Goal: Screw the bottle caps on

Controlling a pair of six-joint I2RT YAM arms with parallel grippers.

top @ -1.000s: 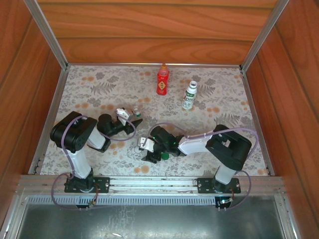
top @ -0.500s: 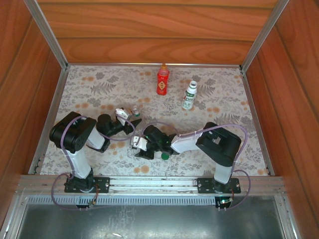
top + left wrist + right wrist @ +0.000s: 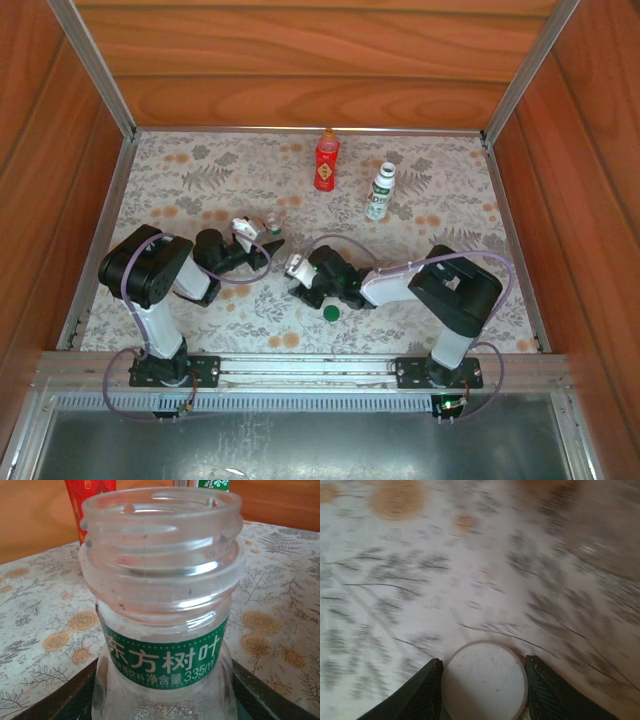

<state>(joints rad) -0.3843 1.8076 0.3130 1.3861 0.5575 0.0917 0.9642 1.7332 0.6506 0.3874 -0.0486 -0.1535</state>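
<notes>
1. Floral surface (image 3: 180, 180), with wood-panelled walls (image 3: 300, 80) around it.
2. Clear bottle (image 3: 162, 630) stands upright left of centre, open neck up, clamped in the left pincer (image 3: 266, 238).
3. Right pincer (image 3: 298, 270) grips a white cap (image 3: 484, 680).
4. Red bottle (image 3: 326, 160) and white bottle (image 3: 380, 192) stand upright, far.

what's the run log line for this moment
left gripper: shut on clear bottle, uncapped | right gripper: shut on white cap | phase: cap not yet on bottle
</notes>
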